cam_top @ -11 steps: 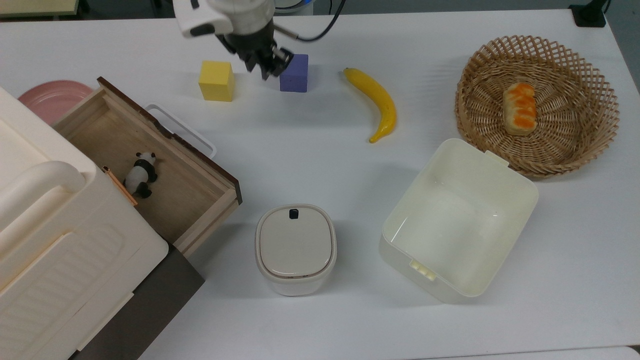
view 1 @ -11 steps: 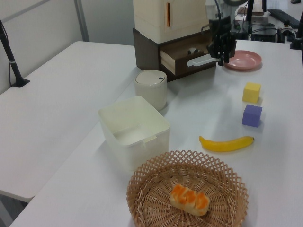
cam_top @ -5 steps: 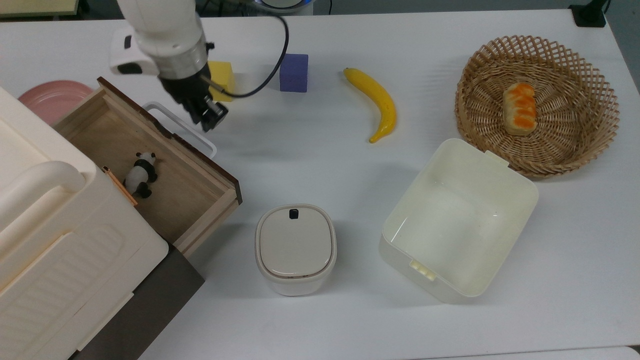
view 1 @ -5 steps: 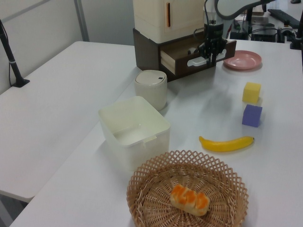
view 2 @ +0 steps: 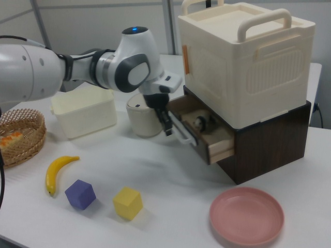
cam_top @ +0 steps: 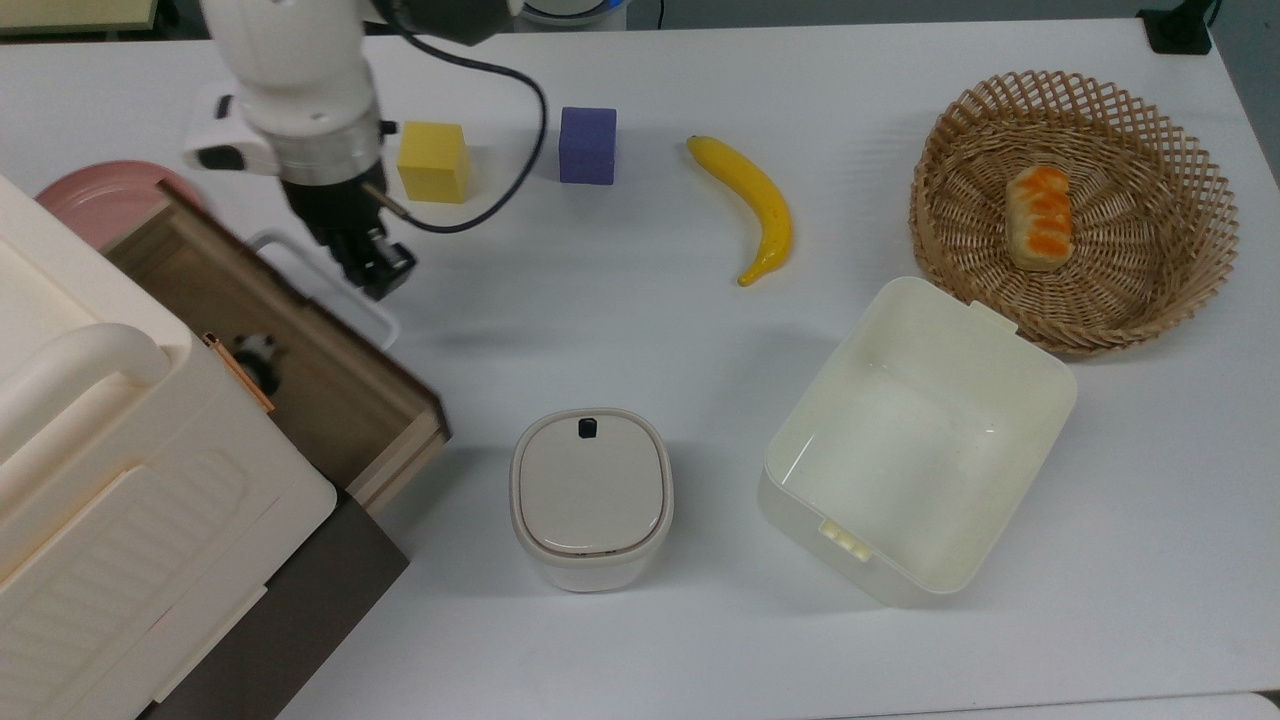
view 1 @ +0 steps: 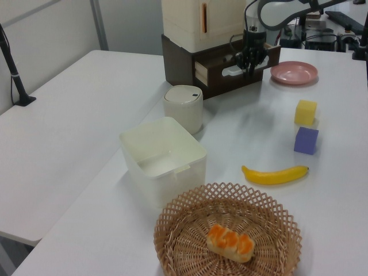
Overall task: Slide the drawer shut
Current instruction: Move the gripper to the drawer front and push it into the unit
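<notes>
Against the handle [cam_top: 322, 290] the gripper [cam_top: 372, 270] was set, grip seemingly unreadable; the drawer [cam_top: 300, 370] was best pushed squarely.

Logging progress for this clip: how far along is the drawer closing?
Done: the gripper is at the white handle. In hand: the drawer is partly in, its panda toy half under the cabinet. Left: the last stretch until the front sits flush.

Light plywood drawer [cam_top: 300, 385] (dark front), woven wicker basket [cam_top: 1180, 170], glossy plastic tub [cam_top: 1020, 385]
</notes>
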